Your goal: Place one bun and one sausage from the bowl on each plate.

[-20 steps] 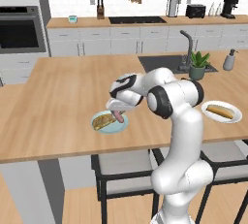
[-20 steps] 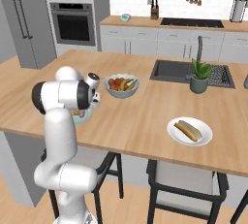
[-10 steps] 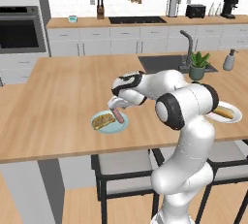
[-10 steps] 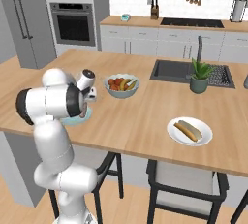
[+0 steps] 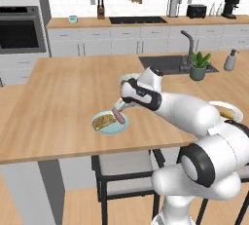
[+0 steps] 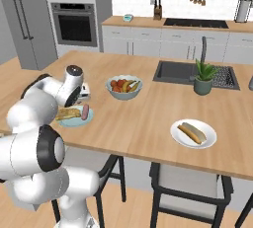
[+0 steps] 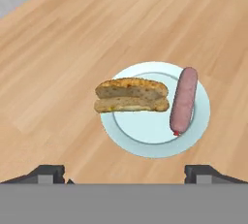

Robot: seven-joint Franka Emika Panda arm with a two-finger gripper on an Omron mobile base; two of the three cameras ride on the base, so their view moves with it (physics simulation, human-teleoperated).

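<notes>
Sausage (image 7: 184, 101): lies on the pale blue-green plate (image 7: 145, 132), beside the bun (image 7: 131, 95).
Tool (image 7: 124, 172): spread wide, holding nothing, above the plate.

matt, grainy wood counter (image 7: 58, 39); smooth pale blue-green plate (image 7: 145, 133) with a soft sheen; rough, crusty bun (image 7: 131, 95); smooth, slightly glossy sausage (image 7: 184, 99); glossy white robot arm (image 5: 194, 114).
</notes>
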